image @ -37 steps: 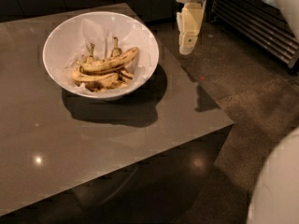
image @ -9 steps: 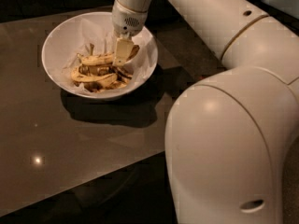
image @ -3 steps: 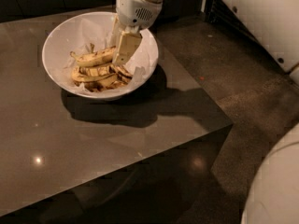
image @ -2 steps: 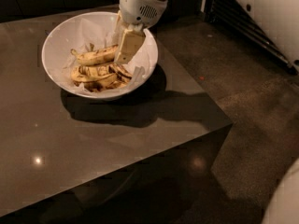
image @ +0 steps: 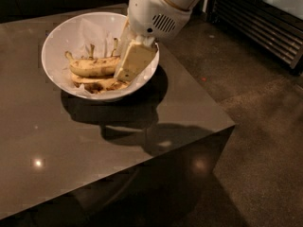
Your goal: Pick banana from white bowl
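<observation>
Your end effector (image: 125, 72) is up above the bowl (image: 51, 44), at the right end of the banana (image: 92, 66). It grips the banana. The banana is held above the bowl, already lifted out.

The hand (image: 124, 73) above the white bowl (image: 57, 36) hides the banana's (image: 92, 66) right end.

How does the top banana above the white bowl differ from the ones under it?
The top banana is plumper and yellower; the lower bananas are flatter and browner. The top banana lies uppermost; the lower bananas are partly covered. The lower ones sit in the white bowl; the top one is held above it, with the gripper at its right end.
</observation>
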